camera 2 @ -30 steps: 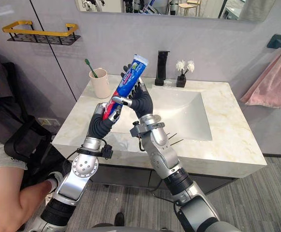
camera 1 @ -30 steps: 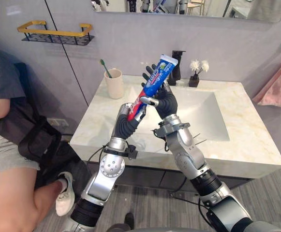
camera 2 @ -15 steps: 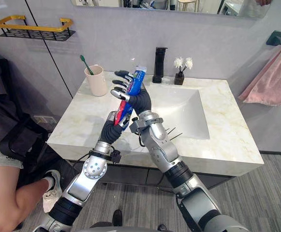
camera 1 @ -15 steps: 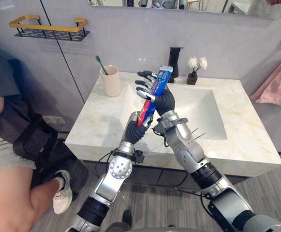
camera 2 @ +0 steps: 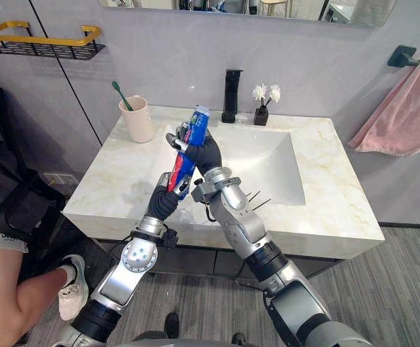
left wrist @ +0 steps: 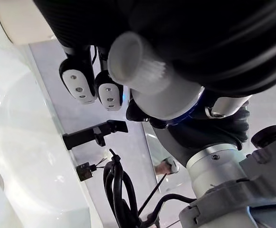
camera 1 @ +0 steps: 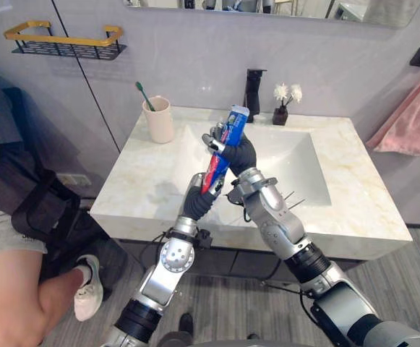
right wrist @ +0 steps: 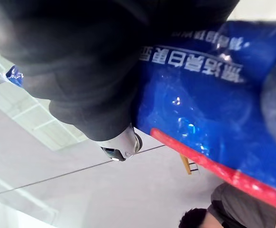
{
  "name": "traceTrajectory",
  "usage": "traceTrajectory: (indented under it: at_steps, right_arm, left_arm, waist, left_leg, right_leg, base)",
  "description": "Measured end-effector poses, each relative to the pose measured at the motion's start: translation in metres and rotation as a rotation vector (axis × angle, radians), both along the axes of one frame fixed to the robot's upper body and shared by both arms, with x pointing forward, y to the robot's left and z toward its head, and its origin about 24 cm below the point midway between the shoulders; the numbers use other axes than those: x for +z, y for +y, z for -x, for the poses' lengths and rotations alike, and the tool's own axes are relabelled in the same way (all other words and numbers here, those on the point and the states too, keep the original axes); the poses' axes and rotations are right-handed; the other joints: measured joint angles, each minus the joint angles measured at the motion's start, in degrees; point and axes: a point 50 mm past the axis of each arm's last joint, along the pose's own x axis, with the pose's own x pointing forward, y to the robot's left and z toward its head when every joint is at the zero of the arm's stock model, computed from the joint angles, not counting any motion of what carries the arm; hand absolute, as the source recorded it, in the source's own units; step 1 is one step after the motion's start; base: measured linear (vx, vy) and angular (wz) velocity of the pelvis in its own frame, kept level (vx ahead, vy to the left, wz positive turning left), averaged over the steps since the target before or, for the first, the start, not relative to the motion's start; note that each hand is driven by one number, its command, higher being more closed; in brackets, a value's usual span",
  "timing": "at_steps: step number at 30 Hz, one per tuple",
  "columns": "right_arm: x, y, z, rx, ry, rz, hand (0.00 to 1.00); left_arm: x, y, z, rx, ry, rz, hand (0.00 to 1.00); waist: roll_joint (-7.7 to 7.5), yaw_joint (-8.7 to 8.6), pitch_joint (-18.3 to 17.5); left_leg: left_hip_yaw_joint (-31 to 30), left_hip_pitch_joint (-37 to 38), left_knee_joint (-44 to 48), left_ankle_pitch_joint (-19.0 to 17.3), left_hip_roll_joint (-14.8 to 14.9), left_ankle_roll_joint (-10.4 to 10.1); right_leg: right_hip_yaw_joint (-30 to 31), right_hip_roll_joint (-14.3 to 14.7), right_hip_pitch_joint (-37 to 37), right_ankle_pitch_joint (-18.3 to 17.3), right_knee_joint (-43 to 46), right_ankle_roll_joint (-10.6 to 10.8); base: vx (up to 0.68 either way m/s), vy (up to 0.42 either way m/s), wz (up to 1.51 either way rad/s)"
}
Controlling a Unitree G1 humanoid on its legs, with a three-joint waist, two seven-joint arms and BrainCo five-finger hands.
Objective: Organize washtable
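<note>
A blue and red toothpaste tube (camera 1: 228,137) stands tilted in the air over the front of the marble washtable (camera 1: 141,184). My right hand (camera 1: 240,153) has its fingers curled round the tube's blue upper part, which lies against the palm in the right wrist view (right wrist: 209,118). My left hand (camera 1: 197,196) grips the red lower end from below, and the tube's white cap (left wrist: 138,61) shows close to that palm. A beige cup (camera 1: 158,120) holding a green toothbrush (camera 1: 142,90) stands at the back left of the counter.
A sink basin (camera 1: 296,155) lies to the right of my hands, with a black faucet (camera 1: 252,87) and a small flower vase (camera 1: 282,108) behind it. A yellow wall shelf (camera 1: 61,42) hangs upper left, a pink towel (camera 1: 412,123) far right. A seated person (camera 1: 7,238) is at the left.
My right hand's spread fingers have curled round the tube. Both hands and the tube have come lower and nearer to me. The view itself has also shifted.
</note>
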Motion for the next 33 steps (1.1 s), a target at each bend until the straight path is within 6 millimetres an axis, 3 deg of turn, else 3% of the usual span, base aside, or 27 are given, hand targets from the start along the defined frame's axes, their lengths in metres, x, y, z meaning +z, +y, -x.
traceTrajectory:
  at_steps: [6, 8, 10, 12, 19, 24, 26, 33]
  right_arm:
    - [0.028, -0.025, -0.001, -0.116, -0.099, -0.134, 1.00]
    - [0.035, -0.053, -0.005, -0.235, -0.123, -0.199, 1.00]
    - [0.038, -0.098, -0.005, -0.409, -0.162, -0.258, 1.00]
    - [0.037, -0.123, -0.001, -0.503, -0.182, -0.269, 1.00]
    - [0.040, -0.135, 0.013, -0.541, -0.240, -0.261, 1.00]
    - [0.033, -0.161, 0.021, -0.649, -0.233, -0.266, 1.00]
    - [0.025, -0.173, 0.024, -0.706, -0.206, -0.272, 1.00]
    - [0.022, -0.182, 0.028, -0.760, -0.208, -0.235, 1.00]
  left_arm:
    - [0.030, 0.021, 0.002, 0.095, -0.139, 0.011, 0.00]
    - [0.034, 0.048, 0.004, 0.238, -0.168, 0.035, 0.00]
    - [0.037, 0.087, 0.013, 0.425, -0.192, 0.032, 0.00]
    - [0.039, 0.103, 0.021, 0.502, -0.211, 0.020, 0.00]
    - [0.038, 0.138, 0.042, 0.673, -0.217, 0.028, 0.00]
    - [0.007, 0.186, 0.074, 0.923, -0.098, 0.154, 0.00]
    - [-0.017, 0.199, 0.088, 1.006, -0.001, 0.244, 0.00]
    - [-0.087, 0.202, 0.121, 1.087, 0.314, 0.375, 0.00]
  waist:
    - [0.00, 0.02, 0.42]
    - [-0.01, 0.00, 0.42]
    - [-0.01, 0.06, 0.42]
    - [-0.01, 0.15, 0.42]
    - [-0.01, 0.19, 0.41]
    - [-0.03, 0.49, 0.39]
    - [-0.05, 0.51, 0.38]
    - [-0.14, 1.74, 0.30]
  left_leg:
    - [-0.17, 0.67, -0.32, -0.42, -0.56, -0.02]
    - [-0.26, 0.67, -0.33, -0.46, -0.86, 0.01]
    - [-0.34, 0.67, -0.33, -0.51, -1.08, 0.07]
    - [-0.34, 0.67, -0.32, -0.51, -1.23, 0.06]
    - [-0.72, 0.68, -0.33, -0.52, -1.41, 0.08]
    - [-1.19, 0.66, -0.34, -0.52, -1.72, 0.08]
    - [-1.83, 0.66, -0.35, -0.52, -1.92, 0.09]
    - [-2.65, 0.09, -0.35, -0.54, -1.94, 0.08]
  right_leg:
    - [-0.39, -0.58, 0.72, -0.76, 0.19, 0.25]
    - [-0.55, -0.85, 0.73, -0.78, 0.31, 0.26]
    - [-1.34, -1.41, 0.78, -0.86, 0.70, 0.02]
    - [-1.53, -1.73, 0.79, -0.94, 0.79, -0.07]
    - [-1.70, -1.71, 0.80, -1.05, 0.70, -0.33]
    - [-2.27, -1.81, 1.06, -1.36, 0.70, -0.24]
    - [-2.99, -1.94, 1.48, -1.67, 0.69, -0.21]
    - [-4.05, -1.86, 1.56, -2.00, 0.46, -0.28]
  base:
    - [-0.04, 0.010, 0.03]
    - [-0.03, 0.022, 0.05]
    - [-0.01, 0.023, 0.09]
    - [0.00, 0.009, 0.04]
    - [0.00, -0.001, 0.01]
    - [0.01, -0.007, 0.06]
    - [0.01, -0.005, 0.15]
    - [0.00, -0.013, 0.09]
